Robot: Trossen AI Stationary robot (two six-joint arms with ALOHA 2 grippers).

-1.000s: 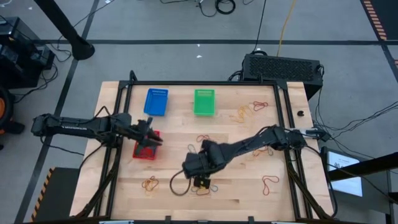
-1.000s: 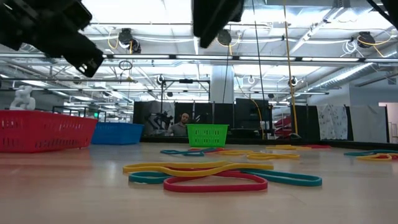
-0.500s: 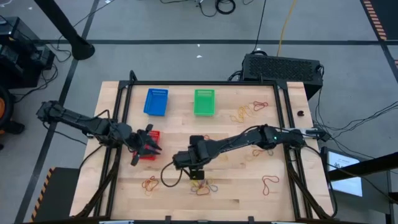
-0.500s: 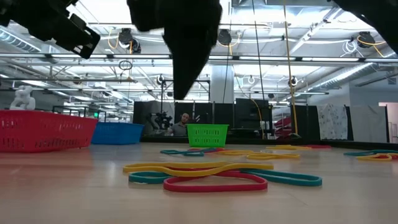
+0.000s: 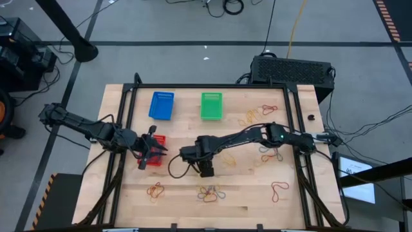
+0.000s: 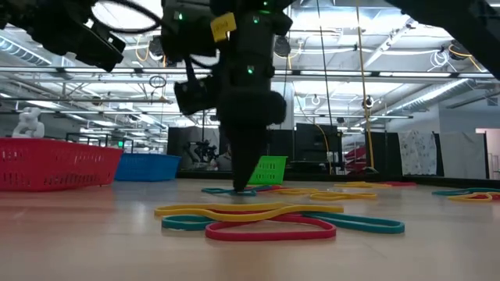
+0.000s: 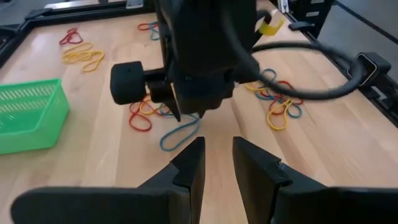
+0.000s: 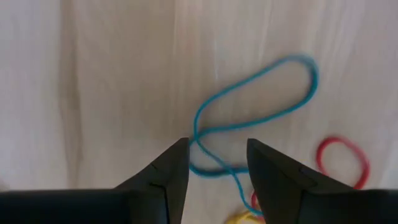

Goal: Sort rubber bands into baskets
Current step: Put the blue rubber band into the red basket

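Right tool (image 5: 207,170): it has moved up the bench since half a second ago, away from the cluster of bands near the front edge, and now points down at the middle of the bench. Its fingers (image 8: 166,171) stand apart with nothing between them; a blue rubber band (image 8: 249,118) lies on the wood just under the tips.
Left tool (image 5: 147,156): it hovers over the red basket (image 5: 157,140), almost where it was half a second ago. Its fingers (image 7: 189,163) have a narrow gap, and no band is seen in it.
Blue basket (image 5: 161,106): at the back of the bench, unmoved.
Green basket (image 5: 211,106): beside the blue one, apart from it, unmoved.
Rubber bands: a front cluster (image 5: 211,193) now lies uncovered by the arm; others (image 5: 262,110) are near the back right, one (image 5: 279,190) at the front right, a small tangle at the front left.
Low view: yellow, teal and red bands (image 6: 269,221) lie closest to the camera.
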